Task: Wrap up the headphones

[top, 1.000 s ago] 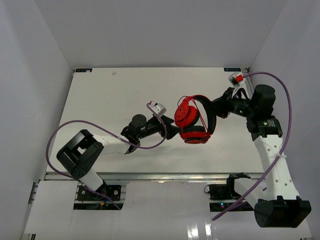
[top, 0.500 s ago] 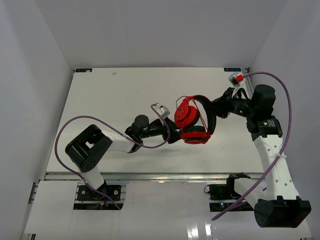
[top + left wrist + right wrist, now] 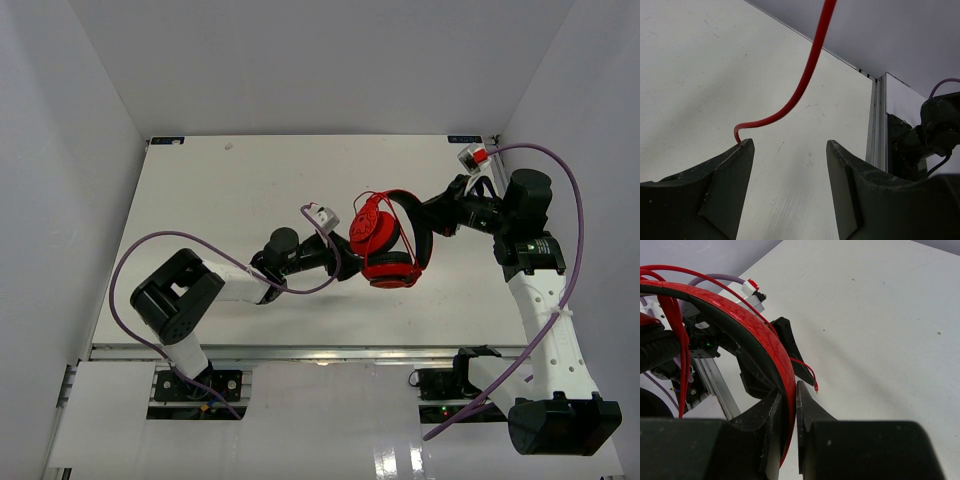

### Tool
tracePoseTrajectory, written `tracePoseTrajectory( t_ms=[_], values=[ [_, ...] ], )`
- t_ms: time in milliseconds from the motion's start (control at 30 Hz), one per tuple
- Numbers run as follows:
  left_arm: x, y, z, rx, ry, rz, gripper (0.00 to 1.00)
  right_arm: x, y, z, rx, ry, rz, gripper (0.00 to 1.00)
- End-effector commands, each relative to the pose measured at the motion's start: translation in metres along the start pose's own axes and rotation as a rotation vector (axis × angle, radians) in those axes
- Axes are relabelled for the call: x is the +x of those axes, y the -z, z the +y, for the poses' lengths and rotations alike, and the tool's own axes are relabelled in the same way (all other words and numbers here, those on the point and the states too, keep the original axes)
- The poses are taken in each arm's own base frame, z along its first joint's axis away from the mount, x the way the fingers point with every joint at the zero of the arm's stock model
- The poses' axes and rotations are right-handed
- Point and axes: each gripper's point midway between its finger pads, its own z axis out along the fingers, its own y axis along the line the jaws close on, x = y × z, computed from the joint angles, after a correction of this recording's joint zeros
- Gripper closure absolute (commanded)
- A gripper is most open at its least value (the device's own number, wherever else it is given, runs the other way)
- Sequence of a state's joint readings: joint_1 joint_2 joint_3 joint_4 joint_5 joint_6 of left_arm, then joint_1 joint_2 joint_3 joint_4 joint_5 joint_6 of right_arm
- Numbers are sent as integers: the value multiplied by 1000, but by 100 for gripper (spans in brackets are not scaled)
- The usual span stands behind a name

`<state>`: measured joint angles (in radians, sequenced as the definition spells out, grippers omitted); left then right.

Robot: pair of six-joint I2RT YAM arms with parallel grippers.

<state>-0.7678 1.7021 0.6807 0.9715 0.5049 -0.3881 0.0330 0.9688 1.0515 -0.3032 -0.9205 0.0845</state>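
Note:
The red headphones point(image 3: 385, 245) hang above the table's middle, with the thin red cable looped round them. My right gripper point(image 3: 432, 222) is shut on the red and black headband point(image 3: 750, 330), which is pinched between its jaws point(image 3: 788, 390). The cable's free end with its plug point(image 3: 815, 386) dangles just beyond them. My left gripper point(image 3: 345, 268) is open and empty just left of the lower earcup. In the left wrist view the red cable point(image 3: 805, 82) curves down to the tip of the left finger point(image 3: 742, 150); nothing lies between the jaws point(image 3: 790, 145).
Purple robot cables point(image 3: 150, 250) loop beside each arm. The table's front rail point(image 3: 879, 125) and the right arm's base point(image 3: 935, 125) show beyond the left gripper. White walls enclose the table on three sides.
The left arm has swung right, bringing its open gripper closer to the headphones, then held still. The right arm and headphones have not moved.

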Motion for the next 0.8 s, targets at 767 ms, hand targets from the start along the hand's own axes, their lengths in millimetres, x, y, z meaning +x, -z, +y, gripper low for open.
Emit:
tracePoseTrajectory(
  t_ms=[767],
  values=[
    [-6,-7,18,-103,7,15,50,-28,6,19,-48,56,-65,92]
  ],
)
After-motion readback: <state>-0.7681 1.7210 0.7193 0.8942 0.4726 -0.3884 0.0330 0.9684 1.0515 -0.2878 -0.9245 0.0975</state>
